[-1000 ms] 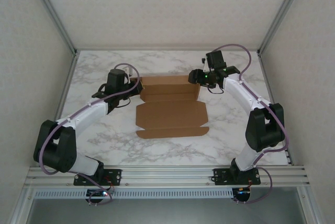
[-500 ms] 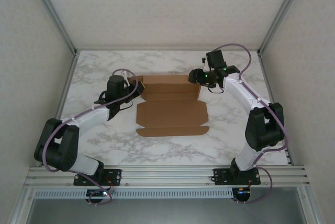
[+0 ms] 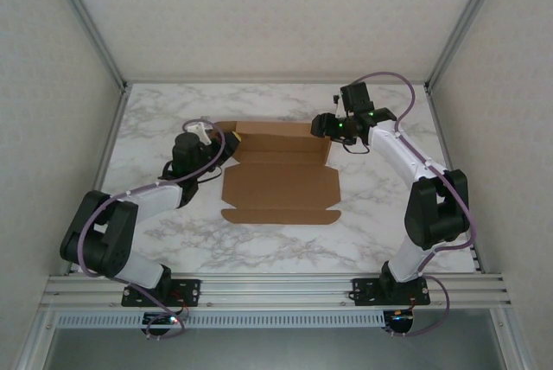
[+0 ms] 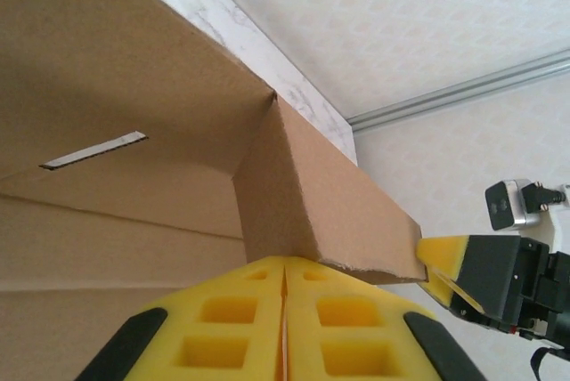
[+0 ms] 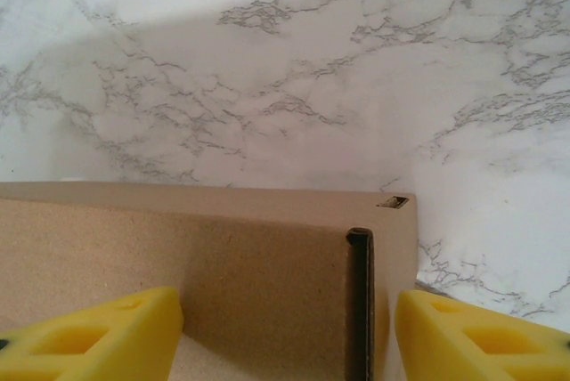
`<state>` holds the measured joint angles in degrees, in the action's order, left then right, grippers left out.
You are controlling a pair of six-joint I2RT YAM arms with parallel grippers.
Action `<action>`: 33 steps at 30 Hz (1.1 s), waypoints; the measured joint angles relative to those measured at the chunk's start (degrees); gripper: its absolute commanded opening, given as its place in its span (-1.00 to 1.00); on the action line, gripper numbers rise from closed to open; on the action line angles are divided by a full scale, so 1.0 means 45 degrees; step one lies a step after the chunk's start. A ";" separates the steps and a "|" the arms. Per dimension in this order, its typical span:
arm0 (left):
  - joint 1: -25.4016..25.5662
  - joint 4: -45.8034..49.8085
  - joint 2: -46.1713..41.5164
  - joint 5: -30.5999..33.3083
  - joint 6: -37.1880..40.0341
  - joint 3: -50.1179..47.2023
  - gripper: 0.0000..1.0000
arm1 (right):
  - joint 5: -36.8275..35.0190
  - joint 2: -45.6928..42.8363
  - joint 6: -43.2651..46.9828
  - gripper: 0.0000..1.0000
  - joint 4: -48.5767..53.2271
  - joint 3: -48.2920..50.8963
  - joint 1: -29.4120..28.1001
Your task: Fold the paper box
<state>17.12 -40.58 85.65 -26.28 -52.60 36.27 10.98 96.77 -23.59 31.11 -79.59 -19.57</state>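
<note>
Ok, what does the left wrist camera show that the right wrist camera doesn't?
Left wrist camera: the left hand shut, a slit in a panel, a raised flap and the right hand past it. Right wrist camera: the marble table and open fingers either side of a wall's end. Both: the brown box.

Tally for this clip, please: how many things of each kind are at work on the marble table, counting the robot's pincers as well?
Cardboard: 1, the paper box, brown and partly folded
Pincers: 2, the left pincer and the right pincer
Total: 3
</note>
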 measured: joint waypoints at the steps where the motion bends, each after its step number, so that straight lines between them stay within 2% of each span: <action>1: 0.0068 -0.0063 0.0044 -0.0034 -0.0019 0.0000 -0.80 | 0.0019 0.0000 0.0005 0.31 0.0005 -0.0005 0.0000; 4: 0.0442 0.0131 -0.0078 -0.0024 0.0136 0.0005 -0.81 | 0.0049 0.0000 0.0005 0.31 0.0058 -0.0005 -0.0044; 12: 0.0568 0.2560 -0.1545 0.0403 0.1632 0.0010 -0.75 | -0.0010 0.0000 0.0005 0.31 0.0063 -0.0024 -0.0039; 17: 0.0568 0.4478 -0.2880 0.0291 0.2948 0.0015 -0.84 | -0.0092 0.0000 0.0005 0.31 0.0107 -0.0049 -0.0039; 22: 0.0393 0.6407 -0.4153 0.0311 0.4473 0.1642 -0.85 | -0.0092 0.0000 0.0010 0.30 0.0112 -0.0053 -0.0039; 27: -0.1171 0.7087 -0.3861 0.2671 0.5149 0.3944 -0.87 | -0.0092 0.0000 0.0010 0.30 0.0121 -0.0053 -0.0039; 31: -0.2312 0.7087 -0.2225 0.4605 0.5178 0.4449 -0.85 | -0.0087 0.0000 0.0010 0.30 0.0160 -0.0063 -0.0039; 33: -0.2686 0.7184 -0.0937 0.4852 0.5178 0.4512 -0.84 | -0.0087 0.0000 0.0010 0.30 0.0228 -0.0097 -0.0039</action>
<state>5.04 -8.25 81.43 -4.45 -29.30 56.58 10.59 96.77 -23.55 32.14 -80.03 -19.75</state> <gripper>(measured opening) 0.074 0.650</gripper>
